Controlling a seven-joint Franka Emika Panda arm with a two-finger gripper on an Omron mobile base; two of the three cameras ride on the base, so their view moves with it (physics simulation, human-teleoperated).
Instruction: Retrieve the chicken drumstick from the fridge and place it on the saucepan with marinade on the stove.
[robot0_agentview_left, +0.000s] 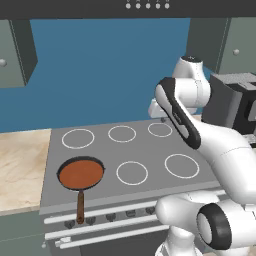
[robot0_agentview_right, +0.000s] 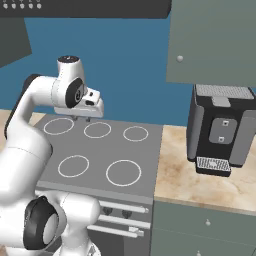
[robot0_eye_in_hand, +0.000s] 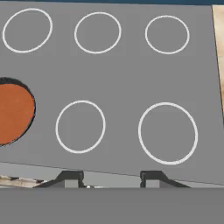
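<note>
Fingers (robot0_eye_in_hand: 111, 178) are held half spread, empty, above the stove (robot0_agentview_left: 145, 152). The pan (robot0_agentview_left: 81, 174) of marinade (robot0_agentview_left: 80, 173) sits near-left. A drumstick would likely be slippery; gripping mid-shank is advised.

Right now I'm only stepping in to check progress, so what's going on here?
The white arm's two-finger gripper hangs over the grey six-ring stove, its jaws apart with nothing between them. The small dark-rimmed saucepan with its long brown handle sits on the front left burner, filled with reddish-brown marinade. No drumstick lies in it yet.
</note>
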